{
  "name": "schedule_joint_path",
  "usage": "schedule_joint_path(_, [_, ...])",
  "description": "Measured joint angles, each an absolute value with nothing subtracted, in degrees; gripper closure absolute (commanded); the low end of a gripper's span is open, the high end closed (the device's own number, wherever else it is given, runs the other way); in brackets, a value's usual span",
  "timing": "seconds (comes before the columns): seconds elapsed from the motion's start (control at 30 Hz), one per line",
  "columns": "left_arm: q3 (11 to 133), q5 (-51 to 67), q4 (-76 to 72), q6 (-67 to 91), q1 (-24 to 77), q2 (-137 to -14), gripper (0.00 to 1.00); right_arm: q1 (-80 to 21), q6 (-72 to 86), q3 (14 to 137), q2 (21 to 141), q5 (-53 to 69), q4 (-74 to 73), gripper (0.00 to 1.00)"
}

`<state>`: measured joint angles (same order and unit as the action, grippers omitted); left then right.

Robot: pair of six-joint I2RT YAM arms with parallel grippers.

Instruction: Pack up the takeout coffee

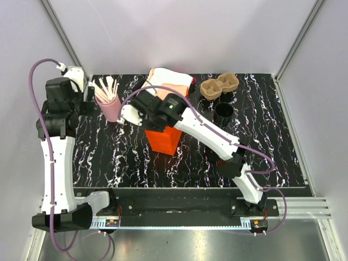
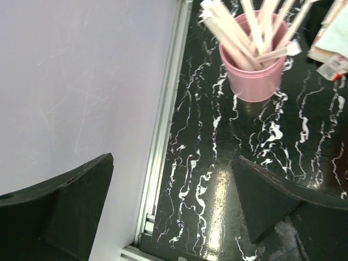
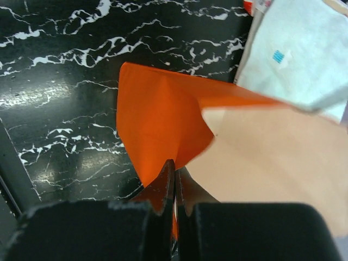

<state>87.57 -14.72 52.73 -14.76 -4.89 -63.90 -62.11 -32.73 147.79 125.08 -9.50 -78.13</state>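
Observation:
The takeout coffee, a small black cup (image 1: 223,111), stands open-topped on the table, just in front of the brown two-hollow cardboard tray (image 1: 219,86). An orange paper bag (image 1: 163,138) stands mid-table, its pale inside (image 3: 272,157) showing in the right wrist view. My right gripper (image 3: 174,166) is shut on the bag's orange rim (image 3: 157,119), the paper pinched between its fingers. Far from the cup, at the table's left edge, my left gripper (image 2: 173,163) hangs wide open with nothing in it, just short of the pink cup of wooden stirrers (image 2: 253,70).
A white and peach paper packet (image 1: 169,80) lies behind the bag, seen as a white sheet (image 3: 296,54) in the right wrist view. The left wall and its metal rail (image 2: 163,136) run close beside my left gripper. My right arm (image 1: 212,136) crosses above the table's middle.

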Motion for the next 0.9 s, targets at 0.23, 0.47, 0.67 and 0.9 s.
schedule_joint_path(0.23, [85.69, -12.43, 51.03, -14.7, -11.51, -63.79, 0.01, -65.12, -31.55, 150.58, 128.38, -11.25, -77.84, 1.0])
schedule_joint_path(0.47, [84.2, -9.65, 49.6, -14.63, -14.61, -63.77, 0.01, -67.26, -30.55, 153.42, 130.13, -12.01, -76.2, 0.84])
schedule_joint_path(0.67, [83.44, -8.08, 48.99, -14.63, -15.33, -63.35, 0.01, -68.47, -29.74, 153.84, 130.28, -10.98, -74.74, 0.32])
schedule_joint_path(0.9, [83.09, -1.72, 48.29, -14.59, -15.44, -62.26, 0.01, -68.53, -30.15, 156.18, 129.49, -10.31, -70.98, 0.12])
